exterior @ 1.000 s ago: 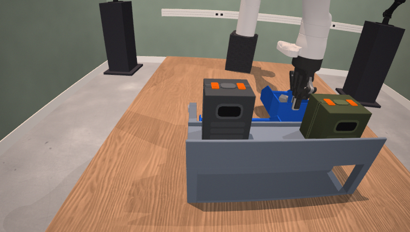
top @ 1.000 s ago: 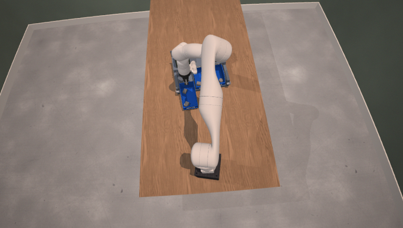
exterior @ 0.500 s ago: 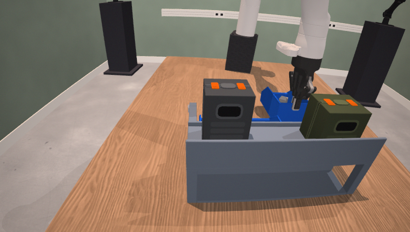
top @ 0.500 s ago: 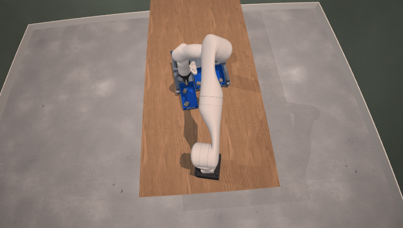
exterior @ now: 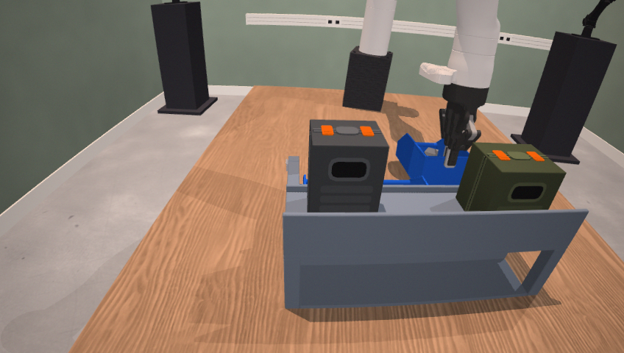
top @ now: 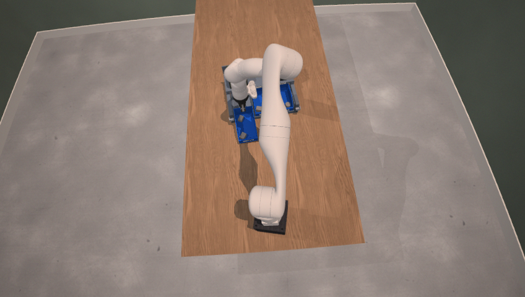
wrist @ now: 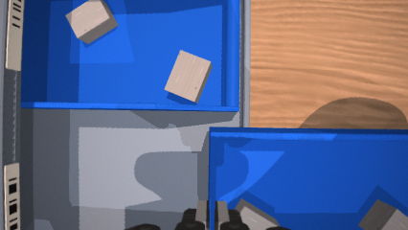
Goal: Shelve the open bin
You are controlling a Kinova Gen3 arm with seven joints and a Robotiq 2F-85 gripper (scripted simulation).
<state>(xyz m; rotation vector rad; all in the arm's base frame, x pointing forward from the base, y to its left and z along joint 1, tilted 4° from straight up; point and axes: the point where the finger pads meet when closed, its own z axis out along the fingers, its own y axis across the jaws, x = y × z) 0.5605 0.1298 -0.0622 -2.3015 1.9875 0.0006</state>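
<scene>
The gripper (top: 242,107) (exterior: 449,157) (wrist: 212,213) is closed on the end wall of the blue bin (top: 250,127) (exterior: 440,168) (wrist: 306,168), with its fingers on either side of that thin wall. The bin is at the mouth of the gap in the grey shelf (top: 231,110) (exterior: 433,236) (wrist: 144,177), its held end reaching past the shelf's front edge and most of its length still outside. Its open front faces the arm's base (top: 283,231) (exterior: 363,89), and two grey blocks (top: 242,135) (exterior: 431,151) (wrist: 256,217) lie inside

Beside the gap, a neighbouring bin (top: 257,96) (wrist: 144,38) sits in the row with blocks of its own (top: 259,109) (wrist: 188,76). A dark grey case (exterior: 348,187) and a green case (exterior: 503,187) stand apart on top of the shelf, which rests on the wooden table (top: 217,165) (exterior: 210,227) (wrist: 326,57)
</scene>
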